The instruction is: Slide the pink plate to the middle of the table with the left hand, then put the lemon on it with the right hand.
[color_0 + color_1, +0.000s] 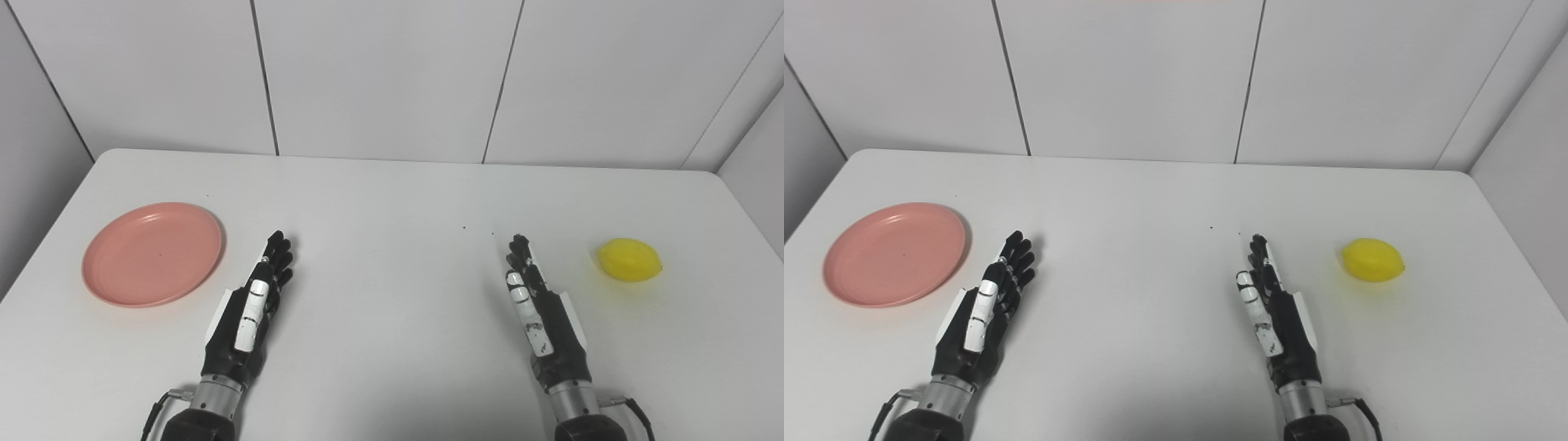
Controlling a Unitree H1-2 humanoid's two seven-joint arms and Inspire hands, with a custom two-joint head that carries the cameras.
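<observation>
Left eye view
- Plate: your pink plate (152, 253) sits flat at the table's left side, well off the middle, nothing on it.
- Lemon: your lemon (630, 260) lies on the bare table (392, 202) far right, well apart from the plate.
- Left hand: your left hand (252, 312) is stretched out flat, fingers extended and slightly spread, holding nothing; it's just right of the plate's near rim, not touching it.
- Right hand: your right hand (539, 312) is also extended, fingers straight, empty; near the lemon on its left, with a clear gap.

Right eye view
- Plate: same spot, close to the left table edge, upright and empty.
- Lemon: alone on the right side, tip pointing right.
- Hands: you see both palms turned inward, fingertips pointing to the back wall (1127, 73), neither touching any object.
- Specks: two tiny dark dots (1225, 231) on the table between the hands.
</observation>
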